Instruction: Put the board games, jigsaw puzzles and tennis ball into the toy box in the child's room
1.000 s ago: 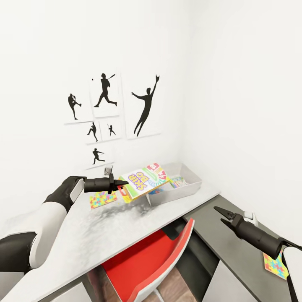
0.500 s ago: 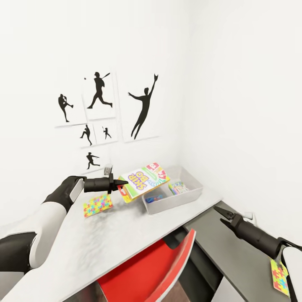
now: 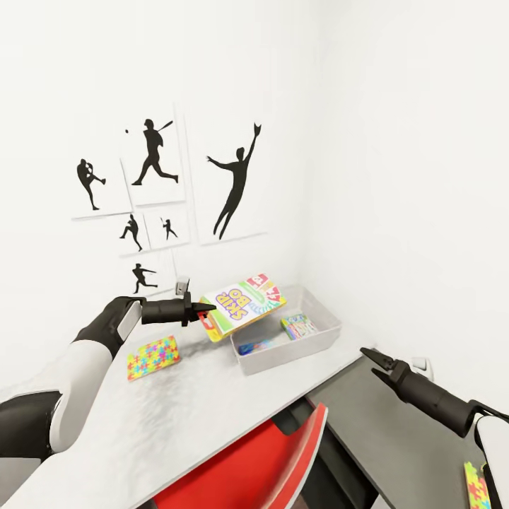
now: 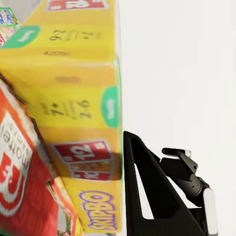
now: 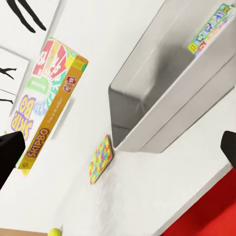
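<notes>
At desk corner: robot faces long pale table w/ white walls behind; black baseball-player silhouette pictures on the wall.
L gripper: held above table, clamped on one end of yellow Skip-Bo board game; box tilted, lid facing up, its far end over near rim of toy box. L wrist view: one black finger pressed flat against box's yellow side.
Toy box: grey bin at far end of table by the corner. Two more board games inside: green-edged one leaning near far wall, blue one lying low at near end.
Jigsaw 1: flat on table, under/beside L forearm, apart from toy box.
Jigsaw 2: at lower edge of head view on dark grey surface, close by R arm.
R gripper: hovering off table's right edge over dark surface, holds nothing; jaws open.
Tennis ball: R wrist view, yellow-green, on table, well apart from the bin.
Red chair: tucked under table's front edge.
</notes>
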### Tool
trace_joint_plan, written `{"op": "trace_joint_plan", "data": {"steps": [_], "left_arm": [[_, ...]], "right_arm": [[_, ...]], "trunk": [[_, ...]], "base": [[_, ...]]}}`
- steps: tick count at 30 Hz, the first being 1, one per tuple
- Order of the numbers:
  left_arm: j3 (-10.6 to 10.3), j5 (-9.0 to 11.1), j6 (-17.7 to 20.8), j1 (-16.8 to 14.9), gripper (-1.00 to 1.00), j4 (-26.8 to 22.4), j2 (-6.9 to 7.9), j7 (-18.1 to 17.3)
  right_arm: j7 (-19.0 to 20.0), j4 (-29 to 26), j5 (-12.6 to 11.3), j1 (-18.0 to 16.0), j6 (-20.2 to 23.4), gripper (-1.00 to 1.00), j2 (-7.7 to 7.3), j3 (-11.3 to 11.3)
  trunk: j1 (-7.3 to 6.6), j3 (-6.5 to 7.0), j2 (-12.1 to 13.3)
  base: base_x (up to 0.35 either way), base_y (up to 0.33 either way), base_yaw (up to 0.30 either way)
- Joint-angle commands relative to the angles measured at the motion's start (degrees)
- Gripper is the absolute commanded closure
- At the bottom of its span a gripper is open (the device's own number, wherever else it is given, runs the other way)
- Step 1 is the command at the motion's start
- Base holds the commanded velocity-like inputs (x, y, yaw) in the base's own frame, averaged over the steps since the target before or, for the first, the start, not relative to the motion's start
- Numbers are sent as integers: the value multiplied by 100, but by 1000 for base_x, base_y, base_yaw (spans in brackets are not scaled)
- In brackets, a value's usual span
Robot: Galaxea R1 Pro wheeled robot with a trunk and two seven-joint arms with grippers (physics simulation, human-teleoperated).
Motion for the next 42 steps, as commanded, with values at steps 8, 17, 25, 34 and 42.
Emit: {"op": "trace_joint_plan", "data": {"steps": [8, 17, 25, 34, 42], "left_arm": [[25, -8, 21, -6, 100, 2, 0, -25], [25, -5, 13, -5, 100, 2, 1, -25], [25, 1, 12, -7, 100, 2, -3, -25], [24, 1, 12, -8, 100, 2, -3, -25], [15, -7, 12, -6, 100, 2, -3, -21]], "right_arm": [[54, 0, 44, -7, 25, -100, 4, -5], [50, 0, 44, -10, 25, -100, -1, 4], [41, 0, 43, -17, 25, -100, 2, 13], [41, 0, 50, -16, 25, -100, 4, 20], [41, 0, 51, -16, 25, -100, 4, 22]], "trunk": [[5, -13, -13], [5, -13, -13], [5, -13, -13], [5, -13, -13], [5, -13, -13]], "base": [[122, 6, 0], [125, 39, 0], [6, 1, 0], [31, -46, 0], [63, -106, 0]]}}
